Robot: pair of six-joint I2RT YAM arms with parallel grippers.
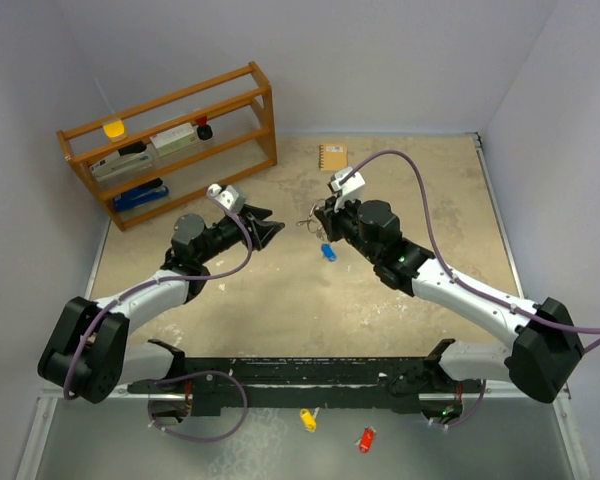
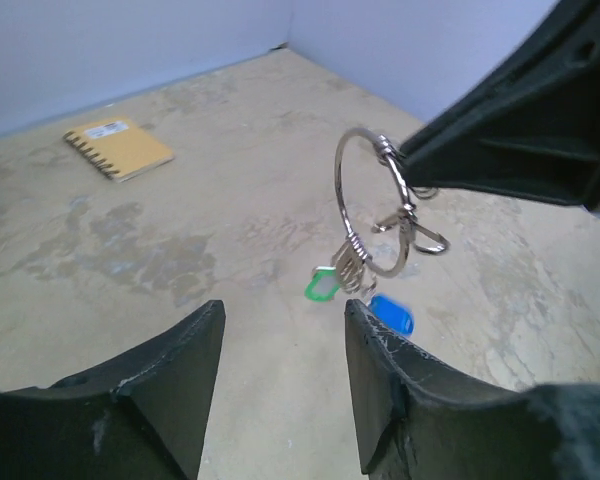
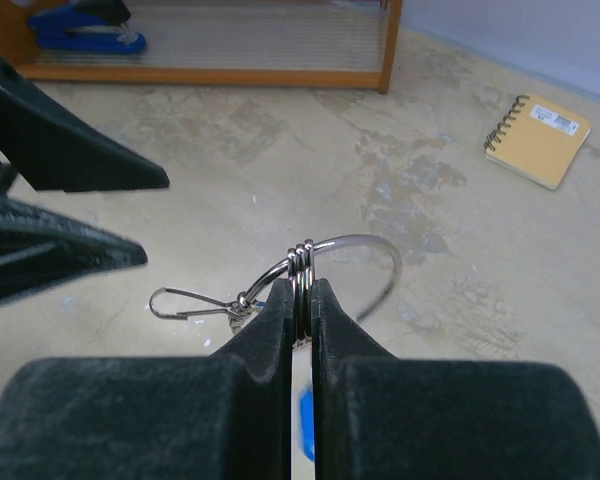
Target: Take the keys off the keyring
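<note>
My right gripper is shut on the keyring and holds it above the table. In the right wrist view its jaws pinch a few small coiled rings on the thin silver ring; a wire clasp hangs to the left. In the left wrist view the keyring hangs upright with the green-tagged key on it. The blue-tagged key is blurred below the ring, hanging from it. My left gripper is open and empty, just left of the ring.
A yellow spiral notebook lies at the back of the table. A wooden shelf with a blue stapler stands at the back left. A yellow tag and a red tag lie near the arm bases.
</note>
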